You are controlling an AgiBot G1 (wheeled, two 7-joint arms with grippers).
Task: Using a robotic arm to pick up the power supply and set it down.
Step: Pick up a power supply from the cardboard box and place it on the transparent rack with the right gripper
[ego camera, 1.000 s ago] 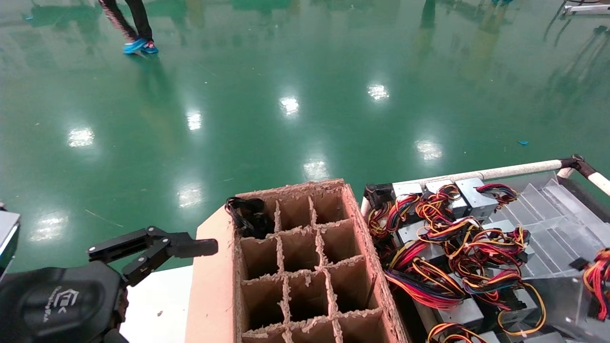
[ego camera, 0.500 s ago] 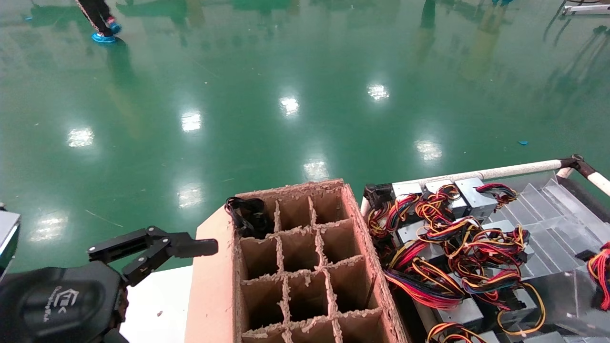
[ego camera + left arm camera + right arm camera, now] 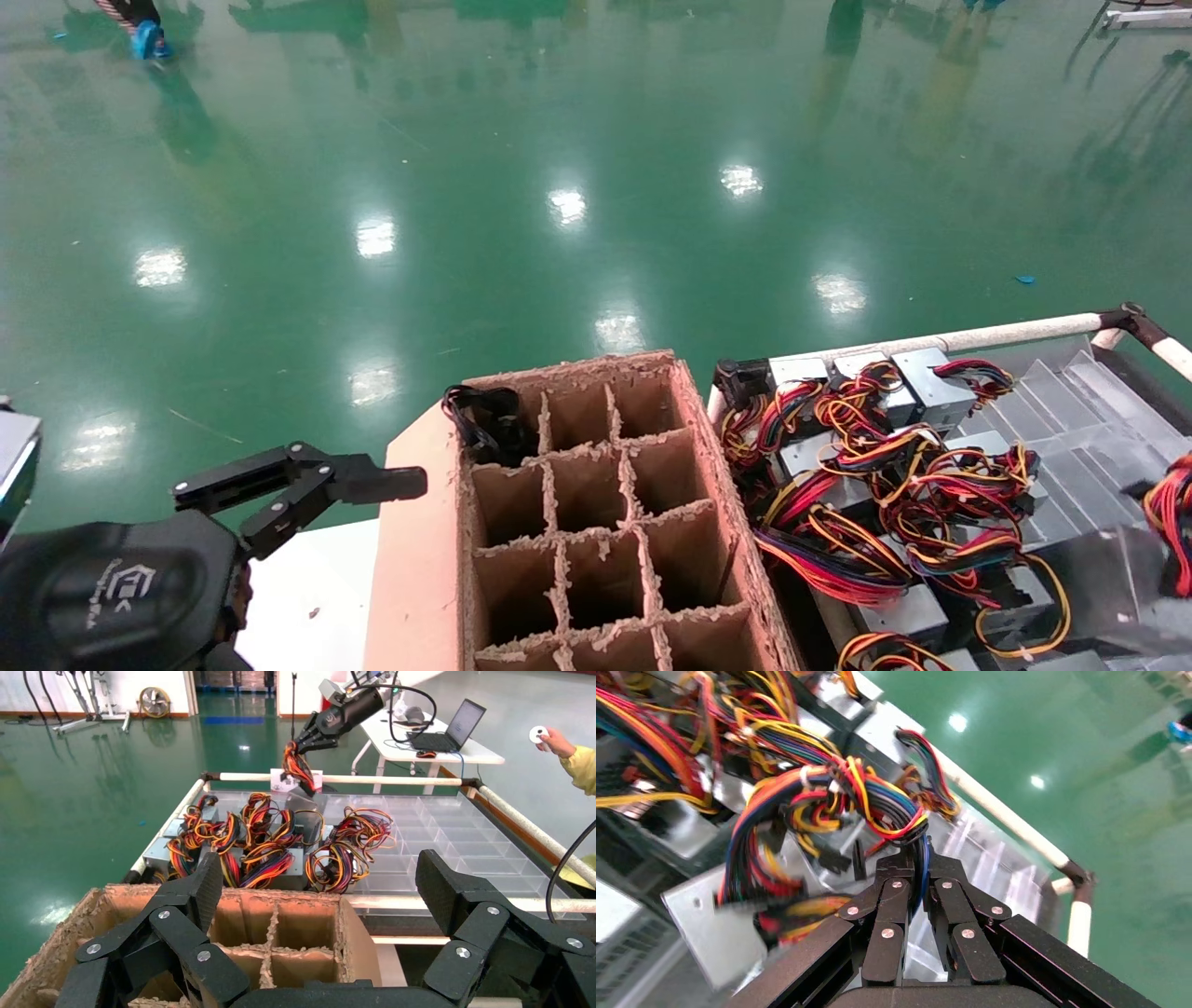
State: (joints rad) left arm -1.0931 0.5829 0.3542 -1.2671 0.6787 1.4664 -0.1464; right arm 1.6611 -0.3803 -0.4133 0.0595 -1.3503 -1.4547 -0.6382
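In the right wrist view my right gripper (image 3: 916,862) is shut on the tight bundle of red, orange, yellow, black and blue wires (image 3: 828,804) of the power supply (image 3: 719,934), whose grey metal box hangs below. The left wrist view shows that arm far off, holding the power supply (image 3: 303,801) by its wires in the air above the tray's far rail. The head view catches only its wires (image 3: 1175,527) at the right edge. My left gripper (image 3: 298,489) is open and empty beside the cardboard box, also seen as the left gripper (image 3: 320,888).
A cardboard box (image 3: 419,559) with a grid of divider cells stands in the middle. Right of it, a clear compartment tray (image 3: 1090,410) holds several grey power supplies with sprawling wires (image 3: 875,466). A white rail (image 3: 987,333) frames the tray. A black cable coil (image 3: 484,424) fills one cell.
The held power supply's wires have shifted up and to the right at the head view's edge. My left arm has not moved. A person in the background walked left.
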